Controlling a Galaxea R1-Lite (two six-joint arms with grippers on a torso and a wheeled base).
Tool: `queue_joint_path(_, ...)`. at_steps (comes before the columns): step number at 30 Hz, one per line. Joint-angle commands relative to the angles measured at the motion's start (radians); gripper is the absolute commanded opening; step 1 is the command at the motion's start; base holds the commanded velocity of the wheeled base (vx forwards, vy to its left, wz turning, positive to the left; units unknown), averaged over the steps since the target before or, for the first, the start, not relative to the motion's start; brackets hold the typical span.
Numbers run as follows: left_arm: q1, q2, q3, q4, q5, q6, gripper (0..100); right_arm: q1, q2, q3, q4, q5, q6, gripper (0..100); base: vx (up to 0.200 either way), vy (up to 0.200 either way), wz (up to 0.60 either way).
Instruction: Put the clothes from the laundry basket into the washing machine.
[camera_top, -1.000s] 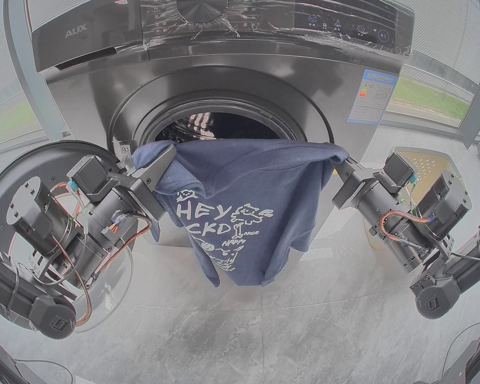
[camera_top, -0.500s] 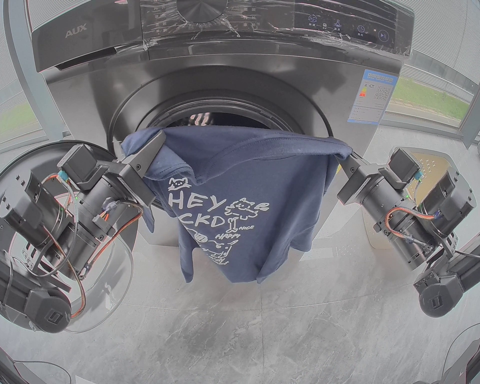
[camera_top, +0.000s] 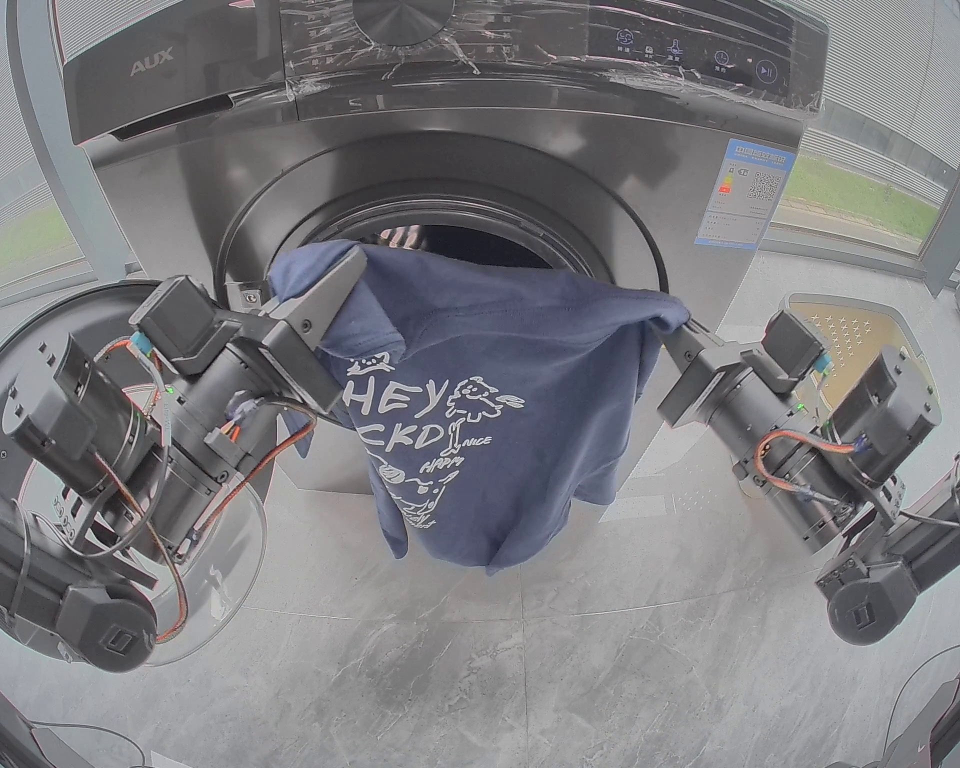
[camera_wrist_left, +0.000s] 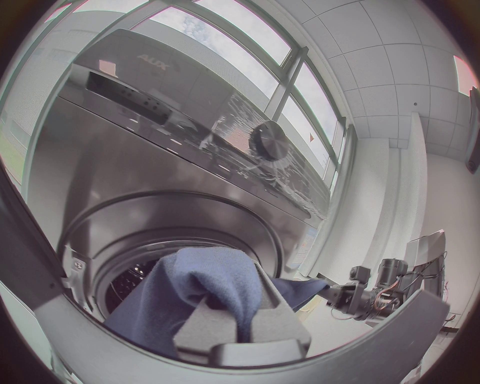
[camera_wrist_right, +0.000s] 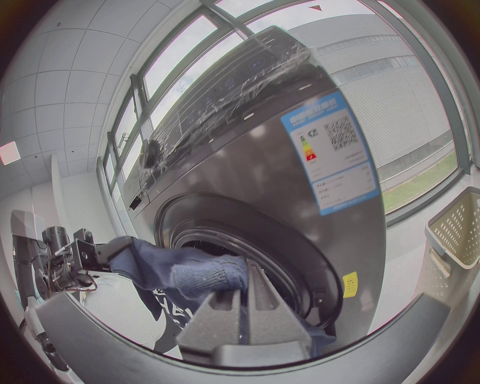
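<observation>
**Shirt spread at the drum mouth, both pincers clamped on it**

- The navy T-shirt (camera_top: 480, 400) hung between the two arms, right in front of the washing machine (camera_top: 450, 150) and across its drum opening (camera_top: 455, 243). Top edge sat roughly at mid-port; the printed body dangled below the lower lip, clear of the floor.
- Left gripper (camera_top: 338, 280) was clenched on one top corner, with cloth bunched over its finger. Right gripper (camera_top: 676, 335) was pinched shut on the opposite corner; its wrist view showed fabric squeezed between the two fingers.
- Door (camera_top: 95, 300) stood swung open on the robot's left. Laundry basket (camera_top: 850, 330) sat on the floor to the right, behind the right arm.

Handling, my read:
- Light, limp knit with no stiffness. It sagged in the middle and would follow the arms with lag.
- Not fragile or slippery; a corner pinch looked like enough.
- The two top corners seemed the right holds, since they kept it spread.
- Risk was the hanging tail catching on the port lip or staying outside when the top went in. It likely needed feeding in deep before release.
</observation>
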Motion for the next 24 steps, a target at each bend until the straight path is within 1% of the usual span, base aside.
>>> queue_joint_path(1, -0.07, 0.064, -0.045, 0.001, 0.005, 0.001, 0, 0.037, 0.114, -0.008, 0.0, 0.005, -0.001, 0, 0.0, 0.0, 0.0)
queue_joint_path(2, -0.082, 0.089, -0.08, 0.002, 0.011, 0.003, 0, 0.054, 0.165, -0.019, 0.0, 0.009, 0.0, 0, 0.0, 0.0, 0.0)
queue_joint_path(5, -0.091, 0.107, -0.121, 0.007, 0.017, 0.003, 0, 0.069, 0.231, -0.032, 0.0, 0.009, 0.0, 0, 0.0, 0.0, 0.0)
queue_joint_path(6, -0.097, 0.115, -0.146, 0.007, 0.019, 0.003, 0, 0.082, 0.277, -0.035, 0.0, 0.009, -0.001, 100, 0.0, 0.0, 0.0)
queue_joint_path(11, -0.1, 0.118, -0.173, 0.005, 0.027, 0.003, 0, 0.117, 0.376, -0.072, 0.0, 0.012, -0.004, 100, 0.0, 0.0, 0.0)
queue_joint_path(15, -0.113, 0.117, -0.161, -0.004, 0.027, 0.003, 0, 0.126, 0.444, -0.126, 0.001, 0.016, -0.011, 100, 0.0, 0.0, 0.0)
queue_joint_path(18, -0.123, 0.117, -0.153, -0.005, 0.028, 0.003, 0, 0.134, 0.487, -0.177, 0.0, 0.034, -0.009, 100, 0.0, 0.0, 0.0)
queue_joint_path(21, -0.131, 0.117, -0.149, -0.005, 0.03, 0.003, 0, 0.135, 0.508, -0.206, 0.0, 0.037, -0.011, 100, 0.0, 0.0, 0.0)
queue_joint_path(22, -0.142, 0.113, -0.14, -0.005, 0.03, 0.003, 0, 0.134, 0.524, -0.233, 0.0, 0.039, -0.014, 100, 0.0, 0.0, 0.0)
queue_joint_path(23, -0.142, 0.113, -0.14, -0.005, 0.03, 0.003, 0, 0.134, 0.524, -0.233, 0.0, 0.039, -0.014, 100, 0.0, 0.0, 0.0)
queue_joint_path(24, -0.148, 0.11, -0.127, -0.005, 0.03, 0.003, 0, 0.134, 0.537, -0.256, 0.0, 0.039, -0.014, 100, 0.0, 0.0, 0.0)
